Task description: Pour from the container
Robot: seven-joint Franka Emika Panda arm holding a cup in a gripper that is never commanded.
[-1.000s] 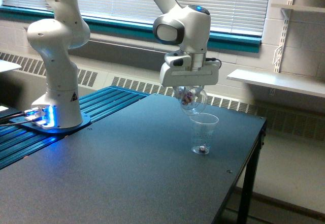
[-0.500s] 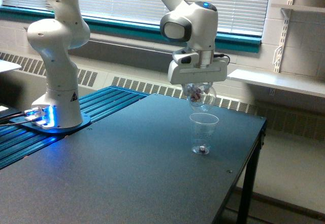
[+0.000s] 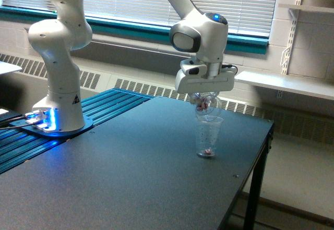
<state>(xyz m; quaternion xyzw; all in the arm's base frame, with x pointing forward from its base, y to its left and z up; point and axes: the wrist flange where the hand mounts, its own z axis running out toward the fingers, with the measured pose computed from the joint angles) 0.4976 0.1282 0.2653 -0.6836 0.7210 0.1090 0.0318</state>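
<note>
In the exterior view my gripper (image 3: 205,95) is shut on the container (image 3: 207,107), a small clear rounded cup with reddish-brown pieces inside. It hangs tilted directly over the mouth of a taller clear plastic cup (image 3: 209,136), almost touching its rim. That taller cup stands upright on the dark table (image 3: 130,172) with a few reddish pieces at its bottom. My fingers are mostly hidden behind the white hand body.
The arm's white base (image 3: 57,99) stands on a blue ribbed plate at the exterior view's left. The table's edge (image 3: 250,172) drops off close to the cup on the right. White shelves (image 3: 284,81) hang on the wall behind.
The gripper with the container has shifted to the exterior view's right, from above the left side of the tall cup to right over its mouth.
</note>
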